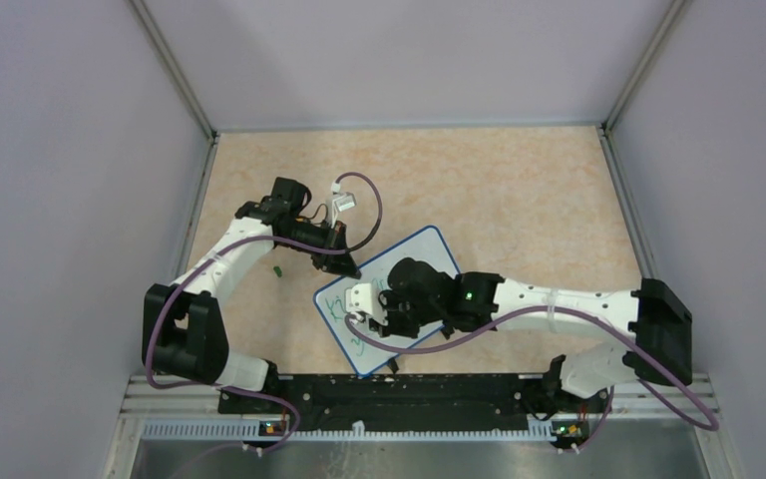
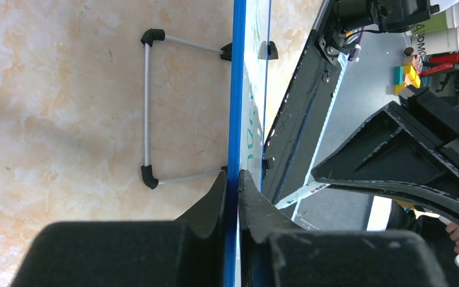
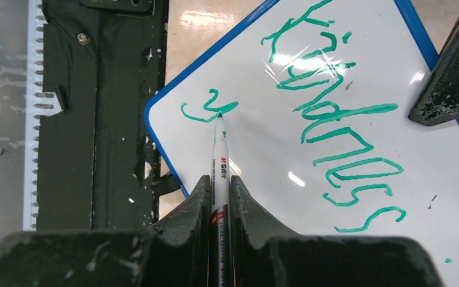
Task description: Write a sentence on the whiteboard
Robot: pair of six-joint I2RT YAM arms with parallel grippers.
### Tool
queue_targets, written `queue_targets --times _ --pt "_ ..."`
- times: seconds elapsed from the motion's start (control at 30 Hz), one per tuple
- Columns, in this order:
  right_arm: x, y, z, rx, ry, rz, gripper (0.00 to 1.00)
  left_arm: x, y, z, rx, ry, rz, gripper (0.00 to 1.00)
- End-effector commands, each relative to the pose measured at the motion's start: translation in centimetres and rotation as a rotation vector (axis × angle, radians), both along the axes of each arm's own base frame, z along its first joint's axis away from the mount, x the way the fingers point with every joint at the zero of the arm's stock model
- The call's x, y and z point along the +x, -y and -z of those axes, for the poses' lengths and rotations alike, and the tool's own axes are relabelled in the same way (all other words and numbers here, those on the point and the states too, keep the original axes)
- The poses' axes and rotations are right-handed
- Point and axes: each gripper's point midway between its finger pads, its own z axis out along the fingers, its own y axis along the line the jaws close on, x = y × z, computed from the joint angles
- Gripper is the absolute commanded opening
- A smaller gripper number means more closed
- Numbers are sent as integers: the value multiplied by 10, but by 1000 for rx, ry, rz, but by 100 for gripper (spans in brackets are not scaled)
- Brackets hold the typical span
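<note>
The whiteboard (image 1: pixel 429 249), white with a blue rim, lies tilted on the tabletop. My left gripper (image 1: pixel 347 267) is shut on its far-left rim; the left wrist view shows the jaws (image 2: pixel 232 174) pinching the blue rim (image 2: pixel 237 89). My right gripper (image 1: pixel 364 309) is shut on a white marker (image 3: pixel 219 161), whose green tip touches the whiteboard (image 3: pixel 263 155). The sentence (image 3: pixel 334 119) reads "kindness" in green; a second line starts with a "y"-like stroke (image 3: pixel 206 107) at the marker tip.
A small green piece (image 1: pixel 276 268) lies on the table left of the board. The board's wire stand (image 2: pixel 146 107) rests on the table. A black rail (image 1: pixel 399 394) runs along the near edge. Grey walls enclose the table.
</note>
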Motion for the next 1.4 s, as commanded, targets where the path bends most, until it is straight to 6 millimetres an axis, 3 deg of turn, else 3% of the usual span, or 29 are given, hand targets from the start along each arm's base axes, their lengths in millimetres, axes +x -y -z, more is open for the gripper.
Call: queue_targets --times 0.0,0.53,0.97,1.37 --pt "12 -3 4 -13 26 39 0 -5 -8 29 119 -9 -2 0" --pt "11 -3 20 -52 15 27 0 -6 -8 30 114 -16 0 0" --pt "6 16 27 -103 18 15 0 -5 -7 32 116 -21 1 0" --pt "34 16 11 -70 63 120 0 -5 -7 33 117 -24 1 0"
